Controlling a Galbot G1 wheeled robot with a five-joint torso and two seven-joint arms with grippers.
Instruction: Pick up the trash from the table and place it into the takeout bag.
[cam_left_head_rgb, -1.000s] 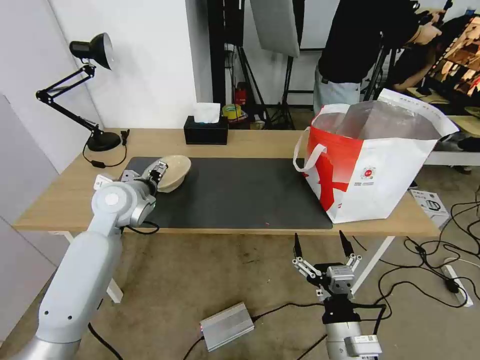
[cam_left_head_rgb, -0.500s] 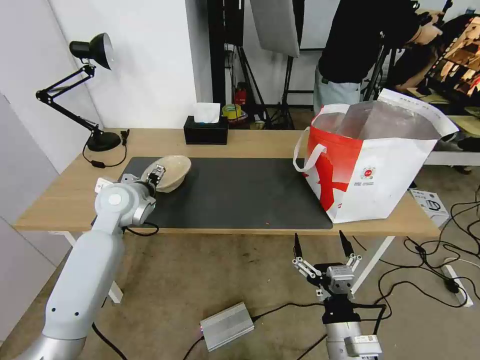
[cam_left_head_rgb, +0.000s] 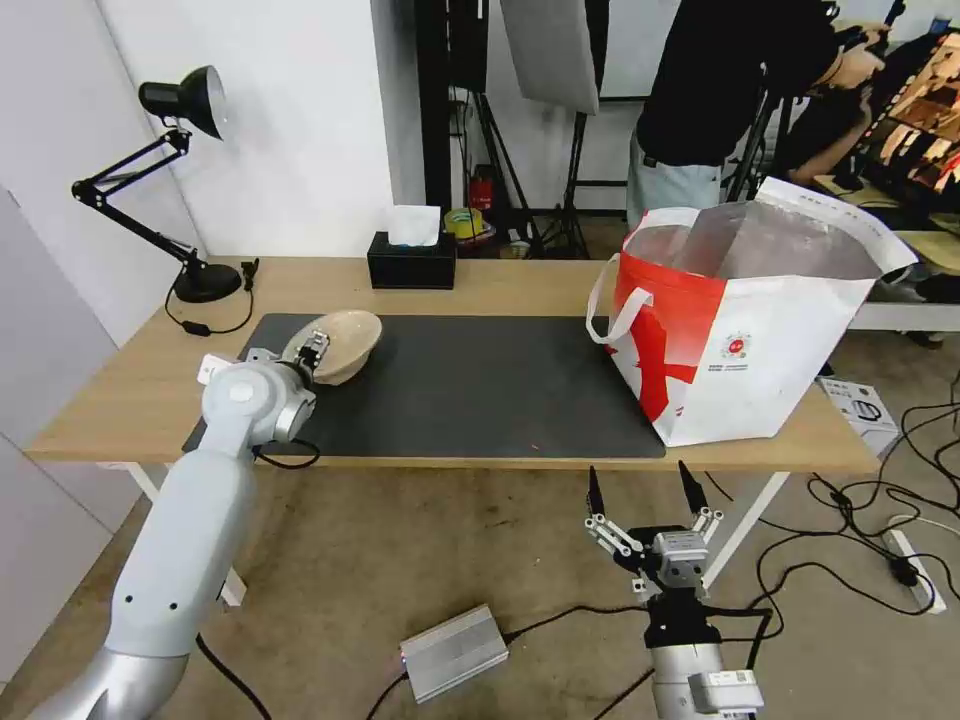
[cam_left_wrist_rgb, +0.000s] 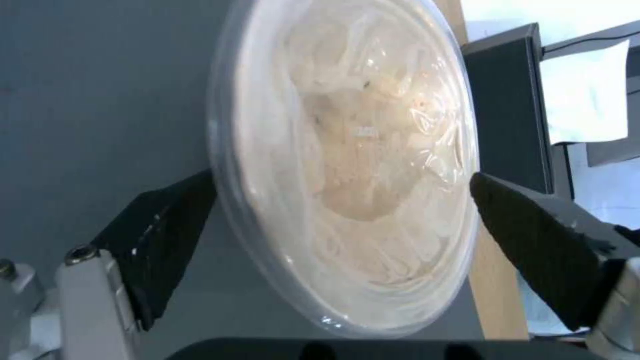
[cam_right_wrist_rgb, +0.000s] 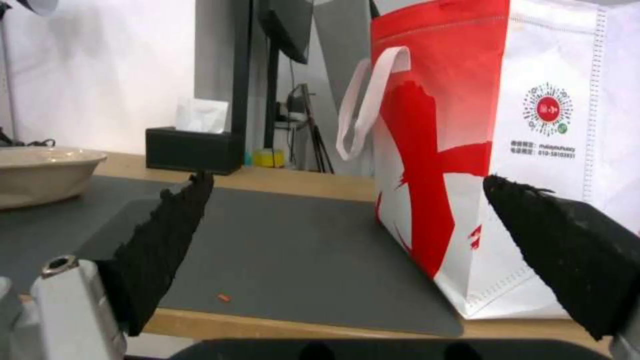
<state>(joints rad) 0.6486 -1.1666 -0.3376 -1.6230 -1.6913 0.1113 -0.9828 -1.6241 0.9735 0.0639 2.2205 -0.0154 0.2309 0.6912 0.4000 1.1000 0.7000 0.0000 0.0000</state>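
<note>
Straddling the beige pulp bowl (cam_left_wrist_rgb: 347, 165) with the left end effector (cam_left_wrist_rgb: 340, 220) spread wide, holding nothing yet, risking the rim slipping free on closing.

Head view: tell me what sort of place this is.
Probably a studio or lab set up for recording: a softbox on stands behind the table, cables across the bare floor, and a desk lamp staged with the takeout bag.

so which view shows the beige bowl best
The left wrist view: the beige bowl sits close up between the open left gripper fingers, its rim and inside plain. The head view shows it small and partly behind the arm; the right wrist view catches just its side.
</note>
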